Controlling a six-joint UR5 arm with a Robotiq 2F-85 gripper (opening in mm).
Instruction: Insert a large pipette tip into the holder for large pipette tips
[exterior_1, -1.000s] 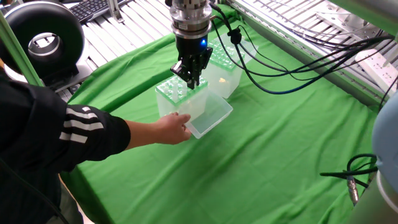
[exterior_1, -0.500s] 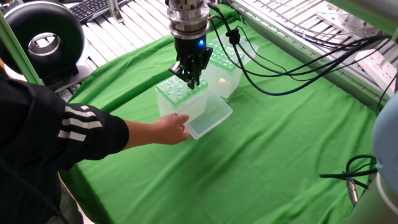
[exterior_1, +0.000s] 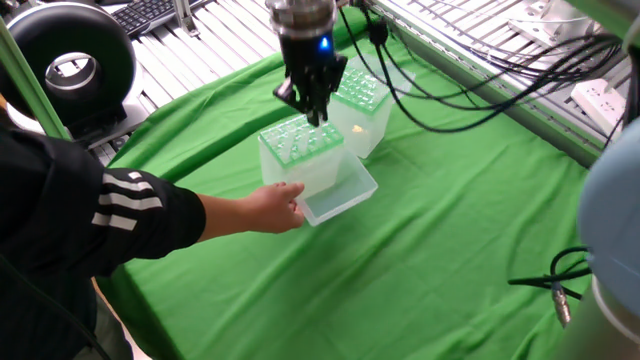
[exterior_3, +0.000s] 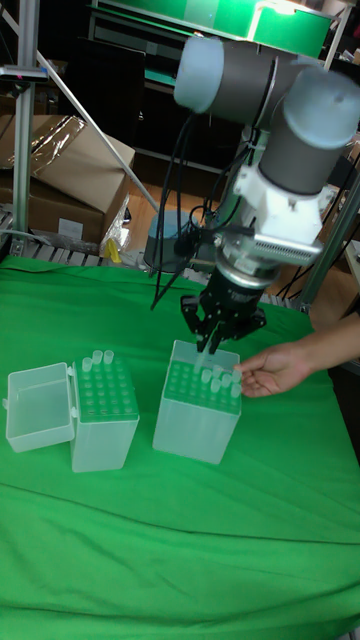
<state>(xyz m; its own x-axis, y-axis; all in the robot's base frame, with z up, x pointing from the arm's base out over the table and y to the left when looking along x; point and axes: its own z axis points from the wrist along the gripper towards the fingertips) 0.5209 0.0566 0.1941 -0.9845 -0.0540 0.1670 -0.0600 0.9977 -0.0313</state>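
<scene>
While a person's hand (exterior_1: 275, 208) steadies the green-topped box (exterior_1: 301, 157), the gripper (exterior_1: 312, 100) hangs just above it, fingers narrowed on a whitish tip (exterior_3: 208, 344); a second tip box (exterior_3: 104, 411) stands beside.

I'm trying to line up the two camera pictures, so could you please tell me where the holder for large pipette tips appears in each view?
Fixed view: the holder for large pipette tips sits upper centre, just below the tool, nearer the camera than the other tip box.
Tall fixed view: the holder is at centre, right of the other box, beneath the tool.
Shared landmark: the person's hand touching the holder.
</scene>
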